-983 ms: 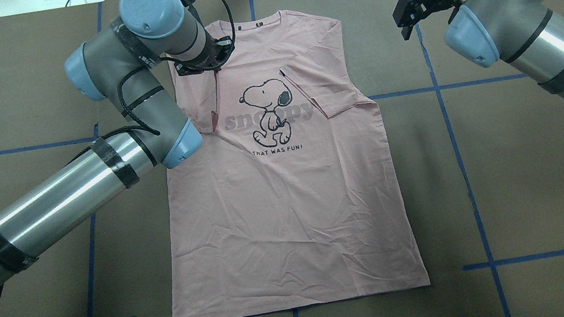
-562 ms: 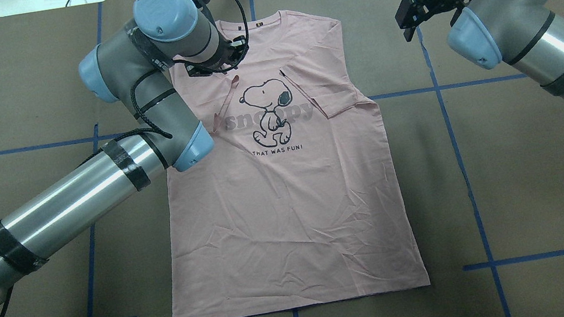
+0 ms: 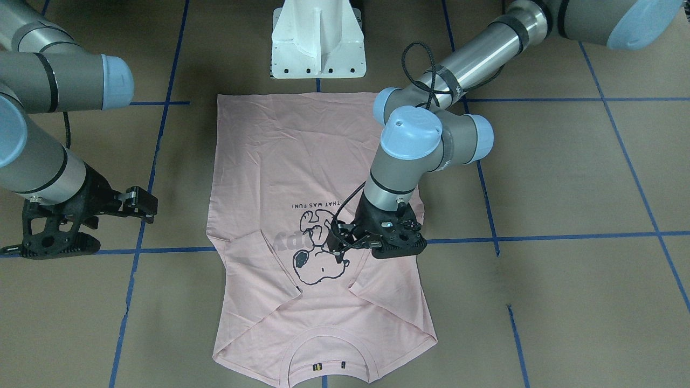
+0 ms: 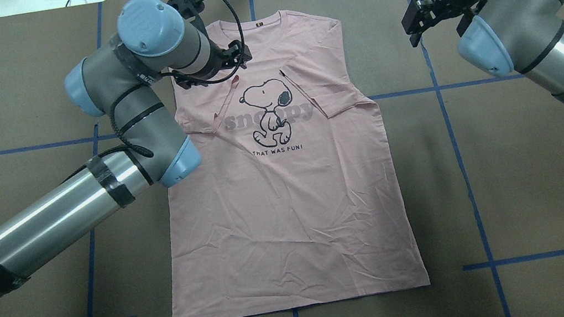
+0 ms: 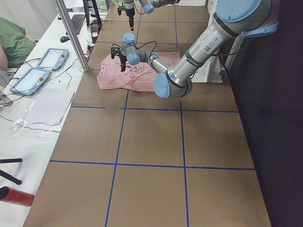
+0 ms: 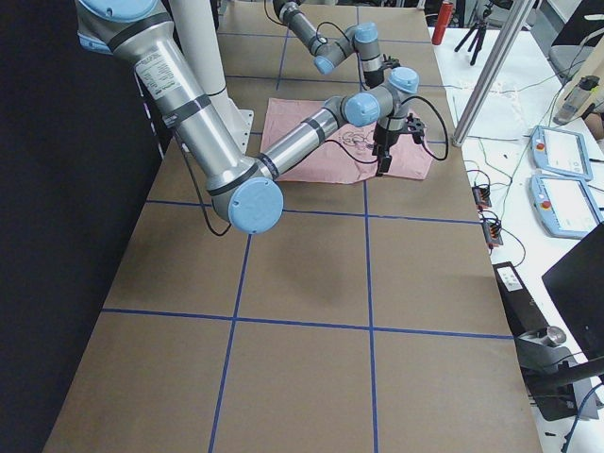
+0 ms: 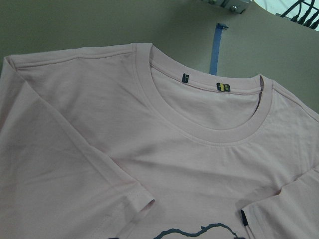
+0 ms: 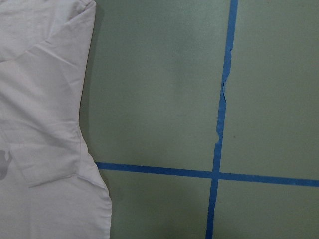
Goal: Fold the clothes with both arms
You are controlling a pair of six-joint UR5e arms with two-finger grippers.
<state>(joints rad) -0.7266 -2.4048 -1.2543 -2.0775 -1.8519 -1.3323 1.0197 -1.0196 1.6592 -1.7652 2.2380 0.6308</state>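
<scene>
T-shirt point(image 4: 289, 207) flat on the table point(image 4: 532, 188), print up, sleeves point(image 4: 334, 96) folded in.
The front-facing and left views show the left gripper point(image 3: 337, 245) spread, empty, above Snoopy point(image 4: 268, 113); right gripper point(image 4: 414, 29) hangs parted, empty, right of the shirt; left wrist view adds collar point(image 7: 199, 137) labels.

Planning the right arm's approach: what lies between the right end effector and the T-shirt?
Only bare brown table up to the T-shirt, with a blue tape line near the right end effector. The overhead and right wrist views show it.
</scene>
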